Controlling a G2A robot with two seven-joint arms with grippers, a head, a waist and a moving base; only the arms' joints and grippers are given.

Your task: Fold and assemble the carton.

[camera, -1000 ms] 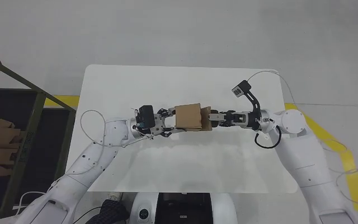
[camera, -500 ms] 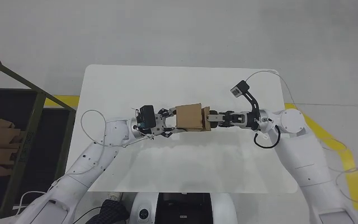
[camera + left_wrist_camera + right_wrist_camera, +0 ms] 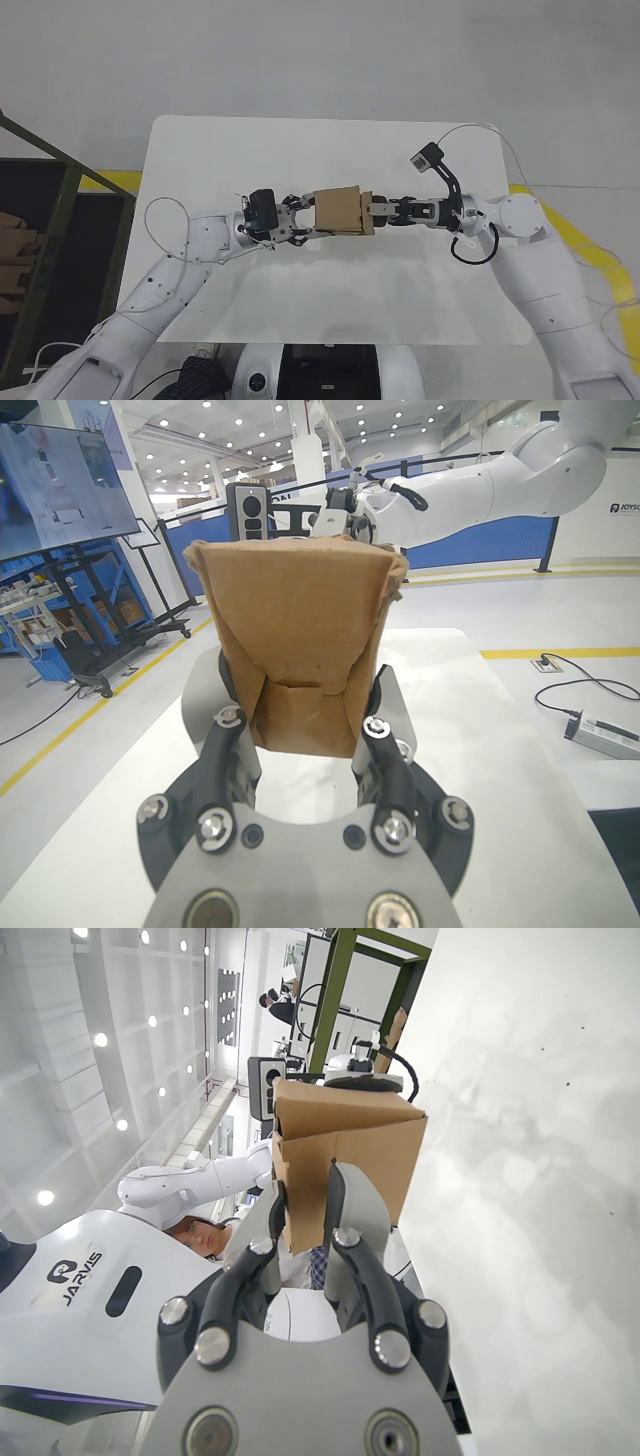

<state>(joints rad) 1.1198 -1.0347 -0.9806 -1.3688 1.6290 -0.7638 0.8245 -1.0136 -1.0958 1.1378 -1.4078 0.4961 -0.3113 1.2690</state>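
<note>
A logo (image 3: 615, 507) with lettering stands on the white wall panel (image 3: 620, 532).

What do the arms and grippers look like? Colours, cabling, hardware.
The left arm and right arm have glossy white shells. The left gripper and right gripper each have a silver base plate with round screws, black linkages and pale jaws with black pads. A black cable loops at the right wrist.

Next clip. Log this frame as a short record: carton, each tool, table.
carton: brown cardboard, partly folded, held by the left tool over the middle of the table
left tool: shut on the carton's narrower end
right tool: part open by a flap at the carton's opposite end
table: white, rounded corners
</note>
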